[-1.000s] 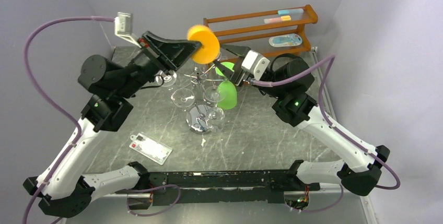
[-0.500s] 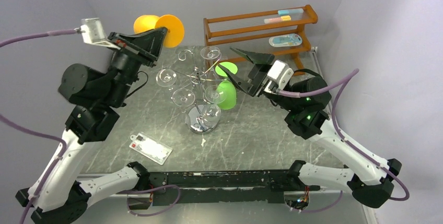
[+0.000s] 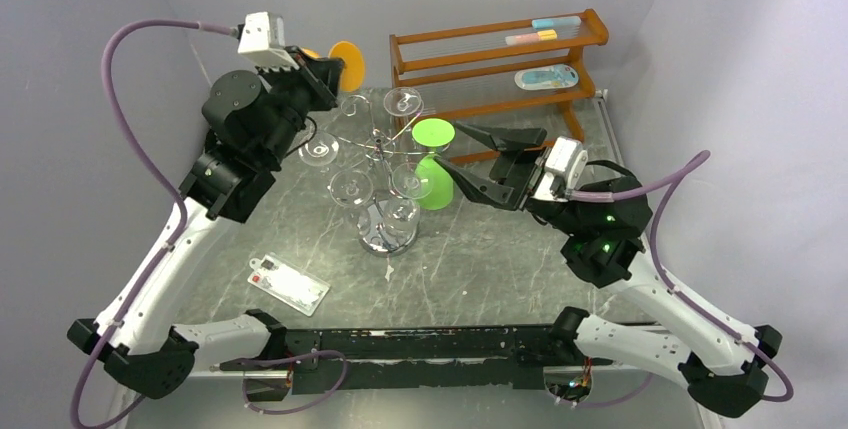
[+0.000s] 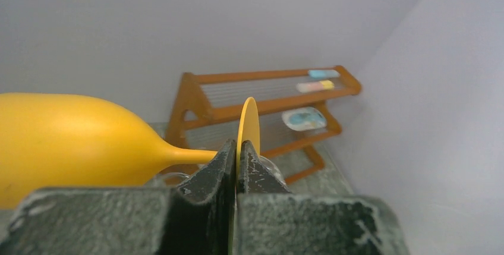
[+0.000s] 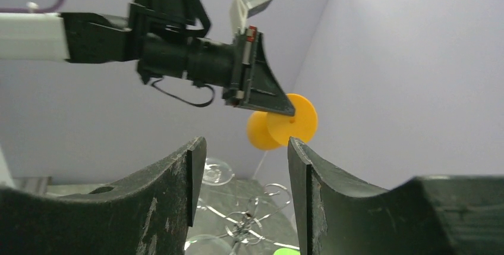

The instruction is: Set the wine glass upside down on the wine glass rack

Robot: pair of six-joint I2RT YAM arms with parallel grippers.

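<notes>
Near the middle right, the right gripper (image 3: 462, 157) hovers with its jaws spread wide and empty, just right of the wine glass rack (image 3: 375, 234), where a green glass (image 3: 435, 187) and clear ones hang. Beyond the rack at the far left, the left gripper (image 4: 238, 154) is raised, its jaws pinched on the foot disc of the yellow wine glass (image 4: 71, 142). The glass lies sideways in the air, apart from the rack.

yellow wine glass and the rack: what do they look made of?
The yellow wine glass is likely plastic: opaque, matte, evenly coloured, nothing shows through it. Coated glass can't be ruled out. The rack looks like chromed metal wire: thin bent curls and a mirror-shiny domed base.
</notes>
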